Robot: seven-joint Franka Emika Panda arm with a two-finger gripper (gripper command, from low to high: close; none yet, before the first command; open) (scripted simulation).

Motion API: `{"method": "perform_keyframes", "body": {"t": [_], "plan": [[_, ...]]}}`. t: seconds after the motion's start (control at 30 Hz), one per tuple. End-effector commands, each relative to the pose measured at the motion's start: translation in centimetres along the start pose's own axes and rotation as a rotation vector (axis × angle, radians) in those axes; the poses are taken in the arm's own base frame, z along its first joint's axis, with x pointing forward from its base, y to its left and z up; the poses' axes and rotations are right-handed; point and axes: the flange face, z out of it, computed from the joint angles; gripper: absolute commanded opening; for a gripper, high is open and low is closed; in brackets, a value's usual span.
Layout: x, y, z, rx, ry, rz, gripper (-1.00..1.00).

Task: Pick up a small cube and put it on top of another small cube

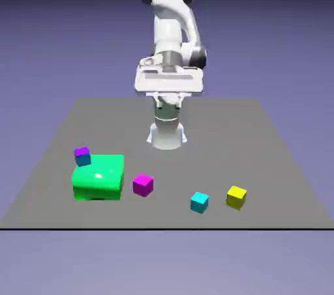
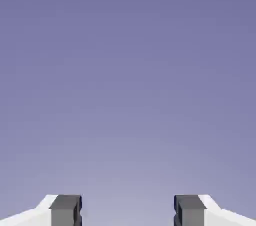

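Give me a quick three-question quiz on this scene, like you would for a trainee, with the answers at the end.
1. Fill in the blank: in the exterior view, the large block to the left of the magenta cube is ____.
2. Which of these is farthest to the exterior view's right?
A) the magenta cube
B) the cyan cube
C) the yellow cube
3. True or false: the gripper is open, with nothing between its finger tips.

Key: 1. green; 2. C; 3. true
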Motion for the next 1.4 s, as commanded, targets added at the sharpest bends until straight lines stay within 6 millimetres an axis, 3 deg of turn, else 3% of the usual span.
{"method": "perform_keyframes", "body": {"t": [0.0,0.23,0.5,0.7,0.77,0.93,0.97,1.0,1.03,1.2,1.33,1.37], "plan": [[-0.4,-0.3,1.2,-0.016,-0.037,-0.036,0.00],[-4.4,-1.8,9.2,-0.123,-0.292,-0.303,0.00],[-11.0,-1.9,17.8,-0.237,-0.578,-0.633,0.00],[-16.9,-0.7,23.5,-0.323,-0.790,-0.889,0.00],[-17.1,-0.6,23.7,-0.326,-0.799,-0.900,0.00],[-20.5,3.0,28.4,-0.326,-0.799,-0.900,0.00],[-20.6,3.1,28.5,-0.326,-0.799,-0.900,0.00],[-20.6,3.1,28.5,-0.326,-0.799,-0.900,-1.00],[-20.6,3.1,28.5,-0.326,-0.799,-0.900,-1.00],[-17.2,-0.6,23.8,-0.326,-0.799,-0.900,-1.00],[-24.5,-11.8,18.1,-0.164,-0.828,-1.341,-1.00],[-24.7,-12.0,18.0,-0.162,-0.828,-1.348,-1.00]]}}
